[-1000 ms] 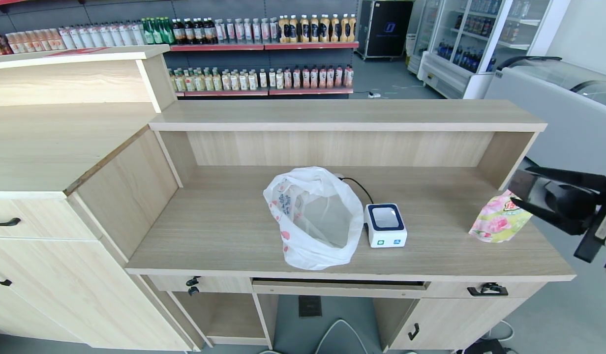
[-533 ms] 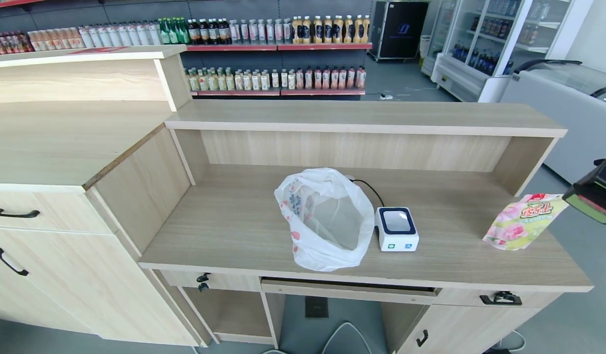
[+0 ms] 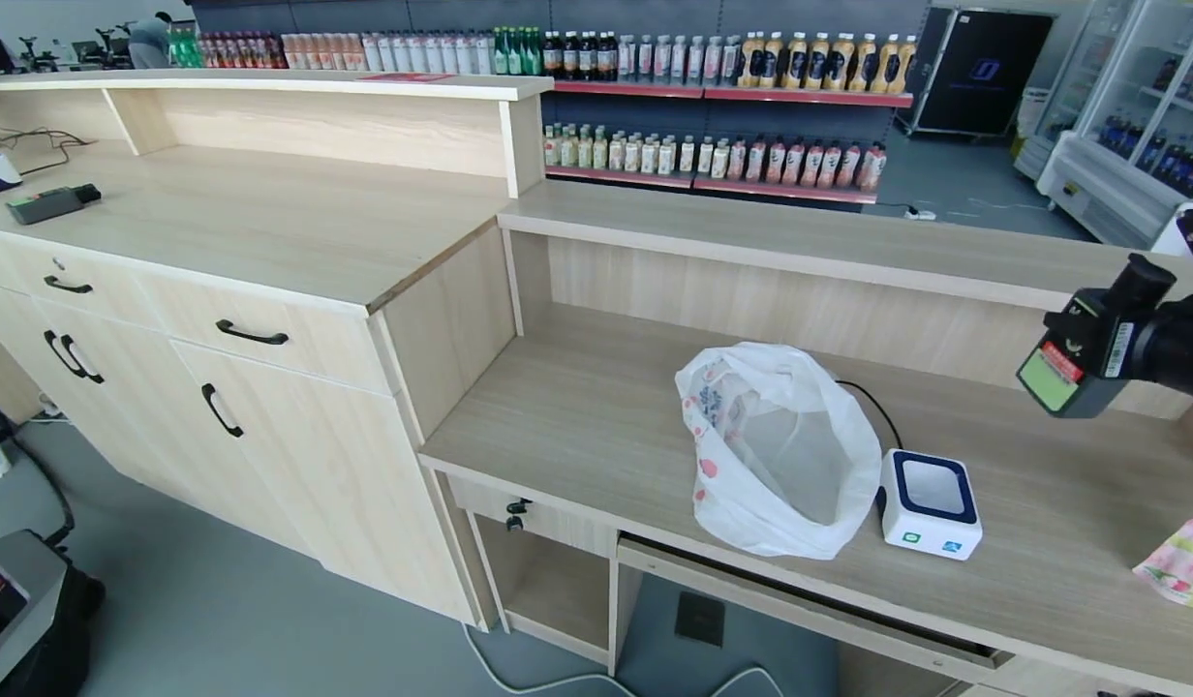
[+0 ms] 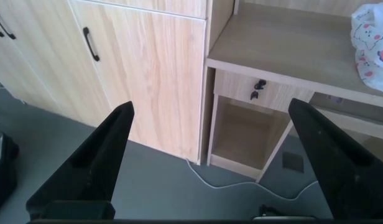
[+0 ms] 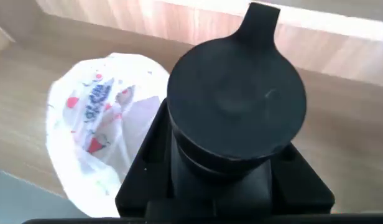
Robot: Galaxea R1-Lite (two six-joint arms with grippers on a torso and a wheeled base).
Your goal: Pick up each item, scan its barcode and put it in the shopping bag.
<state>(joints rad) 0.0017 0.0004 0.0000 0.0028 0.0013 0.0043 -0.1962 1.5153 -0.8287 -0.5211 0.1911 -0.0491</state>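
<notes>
A white shopping bag with red and blue print stands open on the lower counter. Beside it sits a white scanner with a dark window. A pink and green pouch lies at the counter's right end, cut by the view's edge. My right arm hangs above the counter, up and behind the pouch, apart from it. In the right wrist view a black handheld scanner held in the gripper covers the middle, with the bag behind it. My left gripper is open, high over the floor before the counter, holding nothing.
A taller counter with drawers and doors stands to the left, carrying a small grey device. A cable runs behind the scanner. A raised ledge backs the lower counter. Drink shelves line the far wall.
The head camera has swung left, so bag, scanner and pouch sit farther right in the picture. The right arm, next to the pouch a second ago, now stands clear of it.
</notes>
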